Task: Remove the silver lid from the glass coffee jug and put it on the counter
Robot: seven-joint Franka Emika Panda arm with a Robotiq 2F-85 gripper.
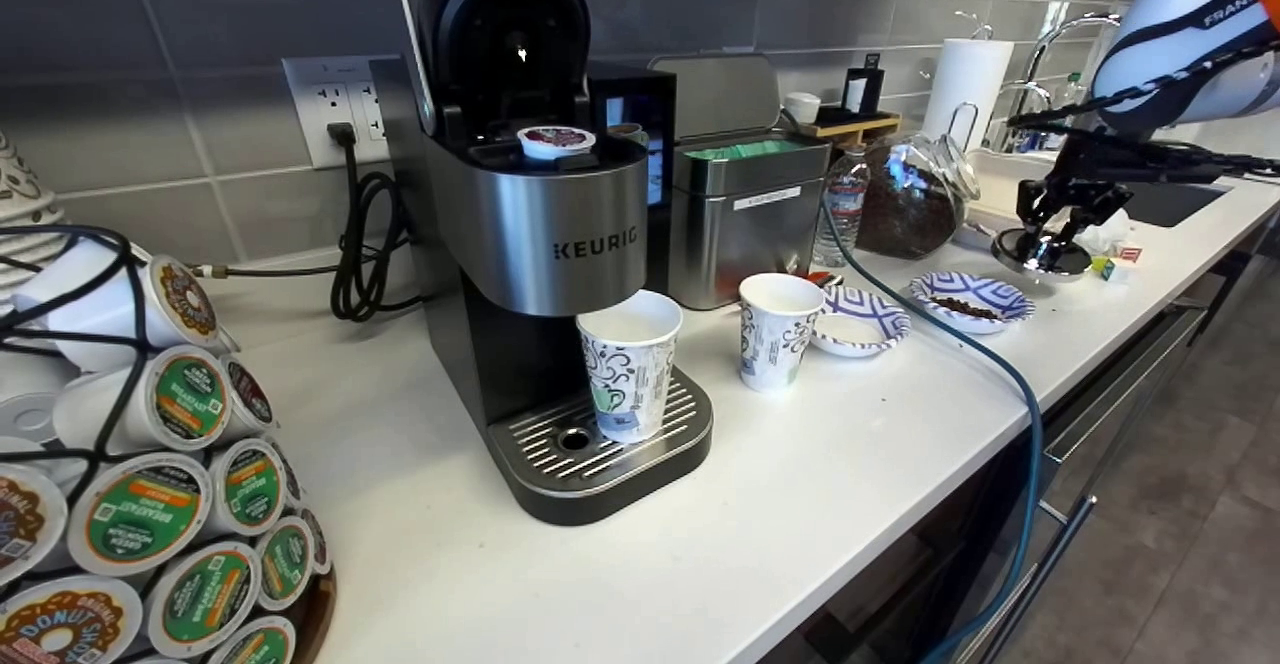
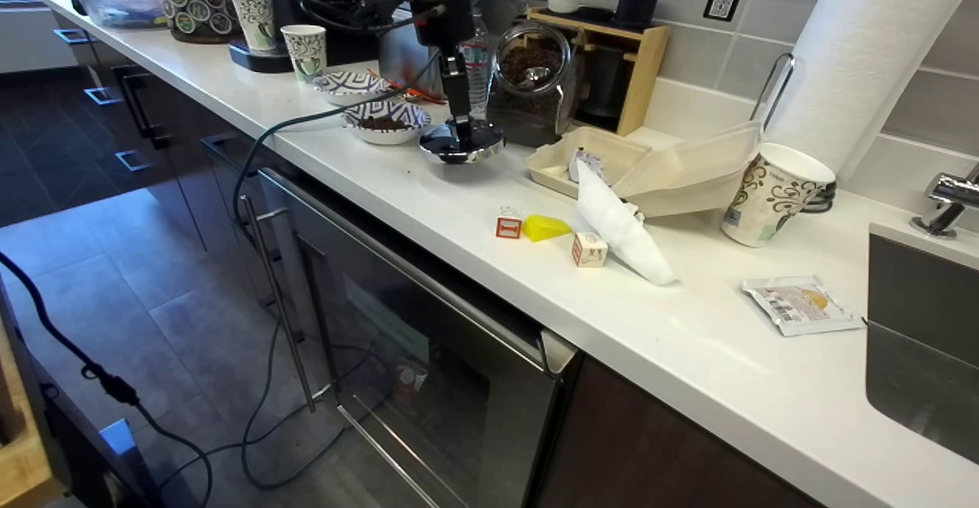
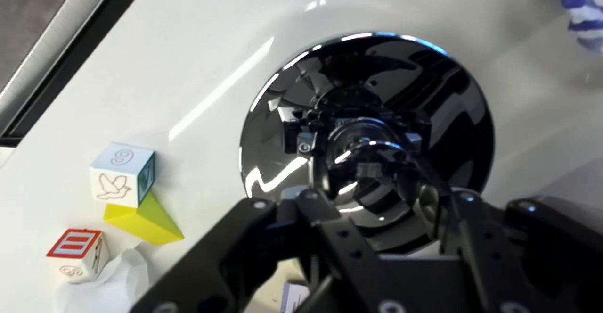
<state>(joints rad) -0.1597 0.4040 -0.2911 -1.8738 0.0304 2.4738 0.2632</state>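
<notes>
The silver lid [image 3: 454,101] is a round mirror-like disc with a rounded knob. It also shows in both exterior views [image 1: 1015,250] [image 2: 487,141]. My gripper [image 3: 374,181] points down, its fingers on either side of the knob, shut on it. The gripper also shows in both exterior views [image 1: 1058,228] [image 2: 461,127]. The lid is close over the white counter [image 3: 198,53]; whether its rim touches is hard to tell. The glass coffee jug [image 2: 528,106] stands uncovered behind the lid, full of dark coffee. It also shows in an exterior view [image 1: 900,209].
A patterned bowl with beans [image 2: 386,122] is close beside the lid. Toy blocks [image 3: 122,174], a yellow block [image 3: 143,221] and a white tissue [image 2: 616,221] lie near the front edge. An open takeout box [image 2: 650,167] is behind. A hose [image 1: 1000,359] crosses the counter.
</notes>
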